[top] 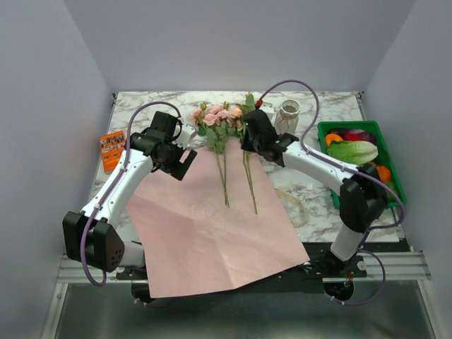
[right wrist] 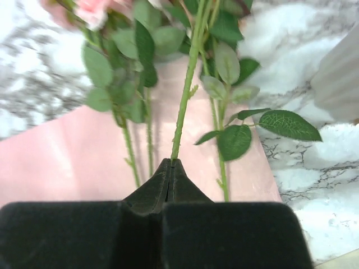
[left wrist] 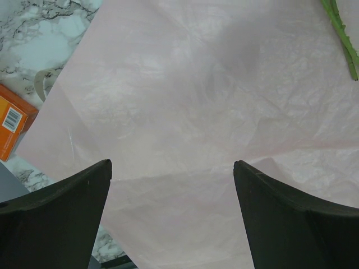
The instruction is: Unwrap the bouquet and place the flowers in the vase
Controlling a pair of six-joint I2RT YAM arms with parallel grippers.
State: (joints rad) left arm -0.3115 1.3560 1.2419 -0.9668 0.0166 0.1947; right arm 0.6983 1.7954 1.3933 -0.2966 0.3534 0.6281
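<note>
R pincer: clenched on one flower stem; stem runs straight out ahead of tips.
L pincer: released, jaws wide, nothing between; pink paper directly beneath.
Flowers: heads just ahead of R pincer, stems laid back beneath it on paper.
Vase: upright, near R pincer, to its right.
How: stem prob. to be lifted clear of neighbours before swing; cut end to be tipped down & centred over narrow rim.
In the way: leaves crowded beside held stem, may be dragged along; slim vase easily knocked over.
Around: ribbon behind R pincer; veg crate right of vase; orange box left of L pincer.
</note>
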